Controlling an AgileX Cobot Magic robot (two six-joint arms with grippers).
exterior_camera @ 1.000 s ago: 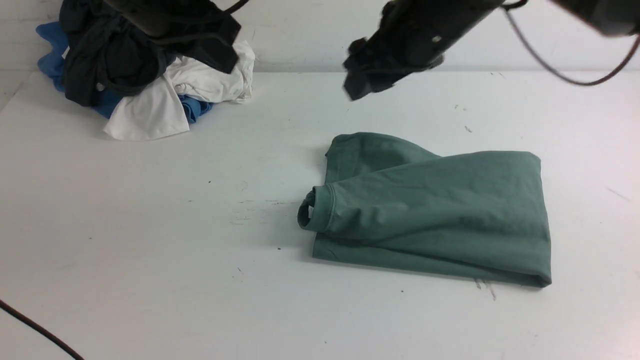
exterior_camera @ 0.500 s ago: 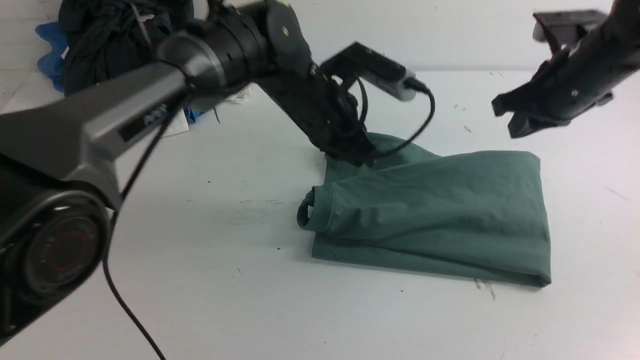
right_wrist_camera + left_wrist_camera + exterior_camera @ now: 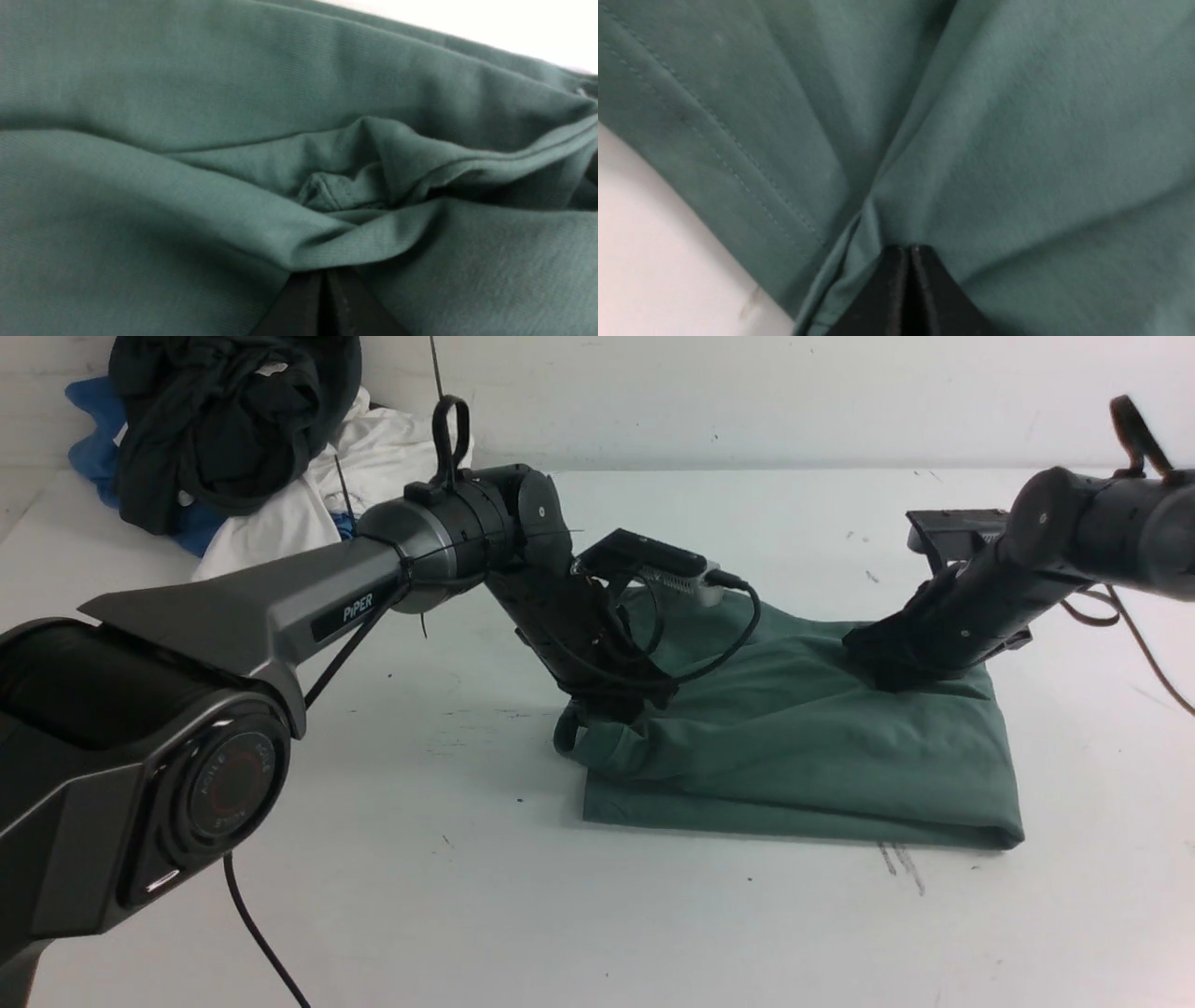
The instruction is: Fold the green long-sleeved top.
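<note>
The green long-sleeved top (image 3: 822, 747) lies folded into a rough rectangle on the white table (image 3: 373, 859), right of centre, with its ribbed neck loop at the left edge. My left gripper (image 3: 611, 705) is down on the top's left edge by the neck. In the left wrist view its fingertips (image 3: 909, 261) are pressed together, with creases of green cloth (image 3: 1017, 140) running out from them. My right gripper (image 3: 873, 663) is down on the top's far right part. In the right wrist view its fingertips (image 3: 327, 284) are together under a bunched fold of cloth (image 3: 187, 93).
A pile of other clothes sits at the table's back left: a black garment (image 3: 224, 420) on white (image 3: 373, 457) and blue (image 3: 93, 429) ones. A black cable (image 3: 252, 933) hangs at the front left. The left arm's long link crosses the table's left half.
Both arms have come down onto the top. The left gripper moved from the far edge to the neck side, and the right gripper dropped onto the far right part. The cloth has bunched slightly.
</note>
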